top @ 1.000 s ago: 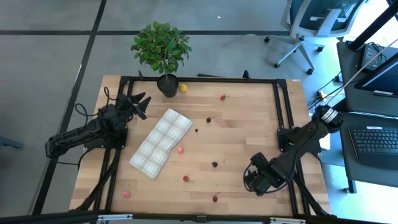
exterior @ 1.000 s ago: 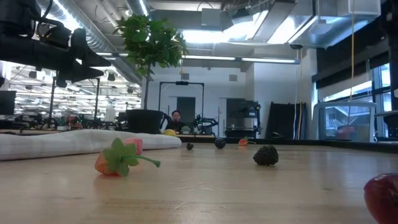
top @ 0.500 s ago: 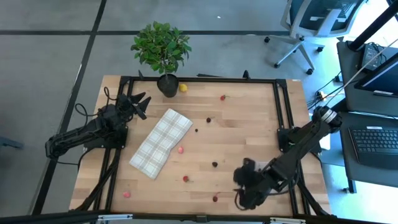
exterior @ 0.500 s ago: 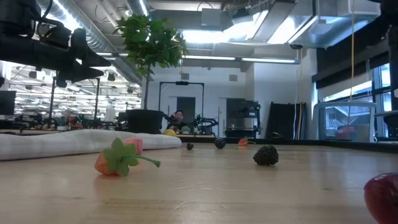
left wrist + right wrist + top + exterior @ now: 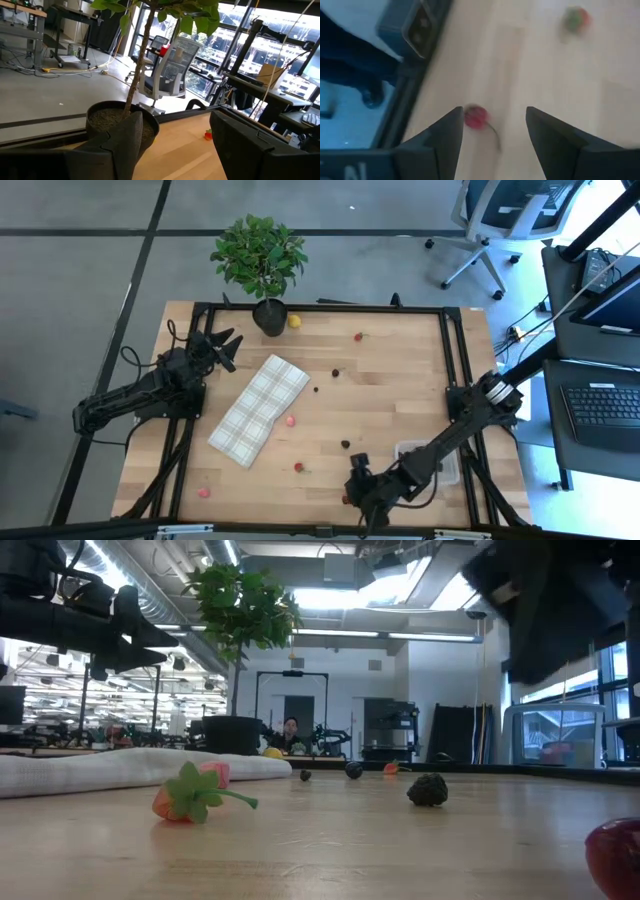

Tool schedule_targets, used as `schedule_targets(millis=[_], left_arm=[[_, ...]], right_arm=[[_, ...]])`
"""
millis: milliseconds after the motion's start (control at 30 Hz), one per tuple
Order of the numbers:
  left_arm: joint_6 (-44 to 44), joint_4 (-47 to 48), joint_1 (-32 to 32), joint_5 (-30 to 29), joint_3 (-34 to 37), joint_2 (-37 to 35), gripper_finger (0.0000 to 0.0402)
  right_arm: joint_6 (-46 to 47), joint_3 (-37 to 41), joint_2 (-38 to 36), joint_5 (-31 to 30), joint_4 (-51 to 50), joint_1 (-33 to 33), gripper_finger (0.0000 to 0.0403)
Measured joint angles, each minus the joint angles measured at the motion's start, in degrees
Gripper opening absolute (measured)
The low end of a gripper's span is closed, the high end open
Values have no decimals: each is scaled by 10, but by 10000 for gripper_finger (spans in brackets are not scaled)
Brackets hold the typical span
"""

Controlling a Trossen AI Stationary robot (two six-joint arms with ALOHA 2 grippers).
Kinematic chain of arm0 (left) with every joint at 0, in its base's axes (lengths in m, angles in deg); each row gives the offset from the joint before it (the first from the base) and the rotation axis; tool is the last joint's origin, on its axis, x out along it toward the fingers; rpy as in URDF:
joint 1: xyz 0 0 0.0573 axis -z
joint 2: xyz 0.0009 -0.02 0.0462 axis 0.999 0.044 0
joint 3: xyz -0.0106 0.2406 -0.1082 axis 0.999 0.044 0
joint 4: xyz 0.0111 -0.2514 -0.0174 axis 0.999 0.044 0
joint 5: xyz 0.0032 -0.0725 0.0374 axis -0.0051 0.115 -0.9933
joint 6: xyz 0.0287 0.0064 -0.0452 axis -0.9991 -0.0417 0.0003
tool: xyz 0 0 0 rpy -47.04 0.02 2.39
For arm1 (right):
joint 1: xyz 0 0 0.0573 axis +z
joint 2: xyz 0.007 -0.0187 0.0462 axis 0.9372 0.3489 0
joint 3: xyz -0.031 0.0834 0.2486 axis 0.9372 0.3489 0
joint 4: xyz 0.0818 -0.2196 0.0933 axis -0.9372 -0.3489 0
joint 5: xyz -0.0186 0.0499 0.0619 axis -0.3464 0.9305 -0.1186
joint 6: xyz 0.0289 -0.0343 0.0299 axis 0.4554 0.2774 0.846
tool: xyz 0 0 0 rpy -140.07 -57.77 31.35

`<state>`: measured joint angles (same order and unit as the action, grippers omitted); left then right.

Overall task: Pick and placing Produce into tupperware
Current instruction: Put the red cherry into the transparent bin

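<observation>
Judging progress: nothing looks packed yet; the tub (image 5: pixel 428 463) shows no fruit inside it in the high view, so the work seems to be at its very start.
Tub: clear, sitting at the near right part of the wooden surface (image 5: pixel 390 380), partly under the right arm; its long side runs across the surface from left to right, opening upward.
Fruit left: pieces lie scattered well apart, among them a yellow lemon (image 5: pixel 295 322) just beside the plant pot (image 5: pixel 268 318), a red piece (image 5: pixel 358 337) toward the far side, a pink piece (image 5: pixel 290 420) next to the plaid cloth (image 5: pixel 259 409), a dark berry (image 5: pixel 345 444), a strawberry (image 5: pixel 298 467) and a pink piece (image 5: pixel 203 492) near the left front edge.
Right pincer (image 5: pixel 358 492): low over the front edge, fingers spread apart and empty, a red cherry-like piece (image 5: pixel 475 117) between them in the wrist view, close to one finger.
Cherry direction: its thin stem trails away from the fruit toward the far finger; the motion blur leaves its exact line uncertain.
Left pincer (image 5: pixel 222 346): waiting at the far left beside the plant, fingers apart, holding nothing.
Likely step: closing on the red piece, then carrying it right to the tub.
</observation>
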<state>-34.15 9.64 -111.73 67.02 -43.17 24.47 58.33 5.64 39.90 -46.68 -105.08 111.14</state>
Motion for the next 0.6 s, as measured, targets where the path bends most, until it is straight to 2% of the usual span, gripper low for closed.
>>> schedule_targets(millis=[167, 600], left_arm=[[-1, 0, 0, 0, 0, 0, 225], [-1, 0, 0, 0, 0, 0, 225]], right_arm=[[-41, 0, 30, 37, 74, -1, 218], [-49, 0, 48, 37, 71, -18, 218]])
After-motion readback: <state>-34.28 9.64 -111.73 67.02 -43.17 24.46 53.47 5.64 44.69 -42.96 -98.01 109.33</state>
